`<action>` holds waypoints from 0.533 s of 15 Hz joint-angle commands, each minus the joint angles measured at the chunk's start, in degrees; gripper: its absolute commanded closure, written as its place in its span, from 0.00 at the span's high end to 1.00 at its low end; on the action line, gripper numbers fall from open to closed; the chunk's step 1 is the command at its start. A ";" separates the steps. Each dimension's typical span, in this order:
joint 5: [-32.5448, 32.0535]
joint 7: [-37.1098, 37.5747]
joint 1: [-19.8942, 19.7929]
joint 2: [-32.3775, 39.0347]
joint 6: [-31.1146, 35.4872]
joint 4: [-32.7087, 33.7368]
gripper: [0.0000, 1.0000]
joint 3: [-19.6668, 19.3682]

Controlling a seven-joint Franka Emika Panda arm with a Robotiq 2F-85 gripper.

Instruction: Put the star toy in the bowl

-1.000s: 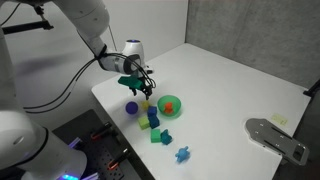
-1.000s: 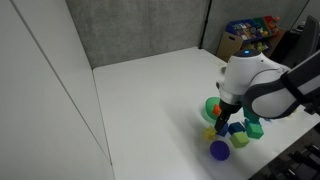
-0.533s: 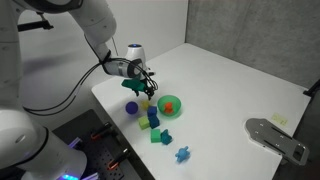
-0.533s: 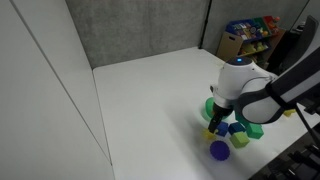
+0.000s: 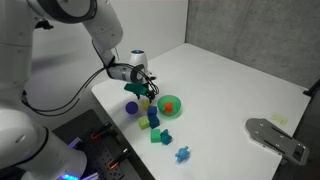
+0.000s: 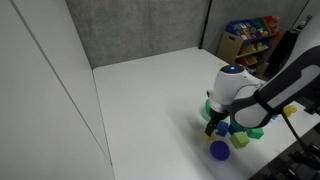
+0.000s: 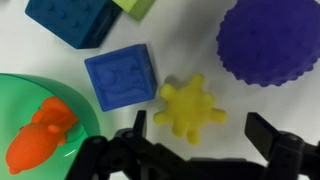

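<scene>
On the table (image 5: 230, 80), the bowl (image 7: 20, 100) is seen at left, the purple ball (image 7: 270, 45) far right and the blue cube (image 7: 122, 80) between; the star toy (image 7: 190, 107) is lying flat just right of the cube, straddled by the wide-open, empty gripper (image 7: 197, 124). A straight descent and centred close are advised, cube and ball being crowded in. The cluster is set near the table's edge, so a clear lift before the short carry left is judged safest.
</scene>
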 commanded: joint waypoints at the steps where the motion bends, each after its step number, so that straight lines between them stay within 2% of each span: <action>1: 0.82 -2.29 -0.73 2.87 0.32 2.51 1.00 0.49; 8: 0.78 -3.45 -0.51 5.18 0.09 3.95 1.00 1.22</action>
